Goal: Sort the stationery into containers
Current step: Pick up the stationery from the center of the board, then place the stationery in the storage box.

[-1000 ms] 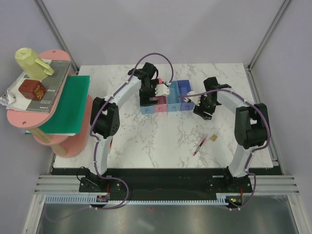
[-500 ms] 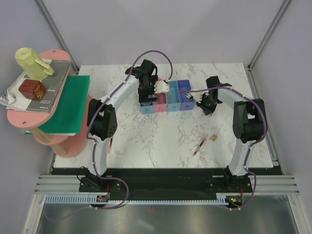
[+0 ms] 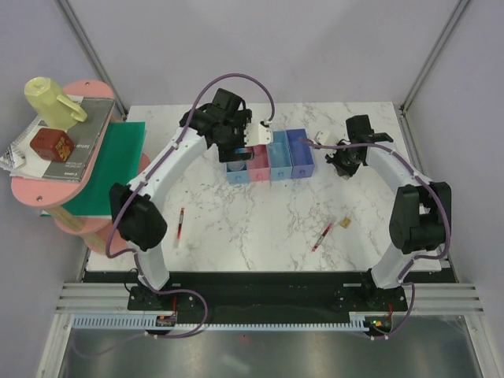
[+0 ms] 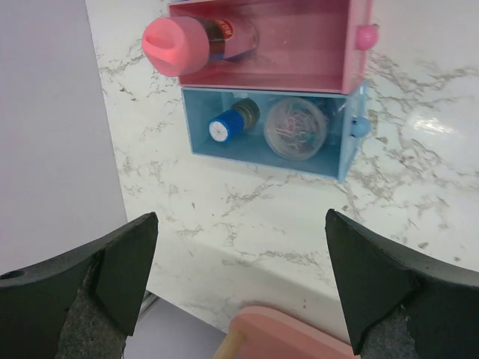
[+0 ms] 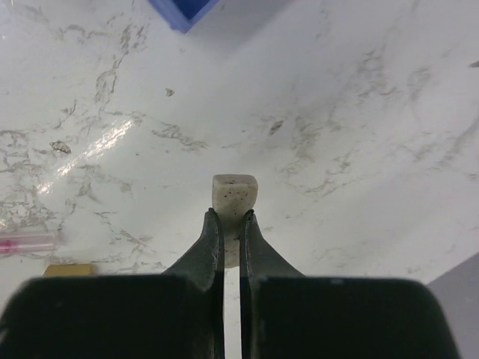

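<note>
The containers stand in a joined row at the back middle: blue point(image 3: 236, 170), pink point(image 3: 257, 164), light blue point(image 3: 279, 157) and violet-blue point(image 3: 300, 153). In the left wrist view the pink bin point(image 4: 314, 71) holds a pink glue stick point(image 4: 179, 45). The blue bin point(image 4: 329, 161) beside it holds a small blue dark-topped piece point(image 4: 228, 126) and a round clear tub of small coloured pieces. My left gripper point(image 3: 234, 142) point(image 4: 239, 284) hangs open above the table left of the bins. My right gripper point(image 3: 345, 163) point(image 5: 230, 217) is shut on a small whitish speckled block point(image 5: 234, 194), right of the violet-blue bin. Two red pens point(image 3: 180, 227) point(image 3: 322, 235) and a tan block point(image 3: 345, 224) lie on the table.
A pink tiered stand point(image 3: 79, 193) stands on the table at its left edge, carrying books, a green sheet point(image 3: 110, 169), a yellow-green jug point(image 3: 49, 101) and a red-brown cube point(image 3: 51, 144). Its rim point(image 4: 292, 336) shows below my left gripper. Frame posts rise at the back corners.
My right gripper has shut on the whitish block and moved back and to the right. The left arm has swung leftward, uncovering the red pen on the left of the table.
</note>
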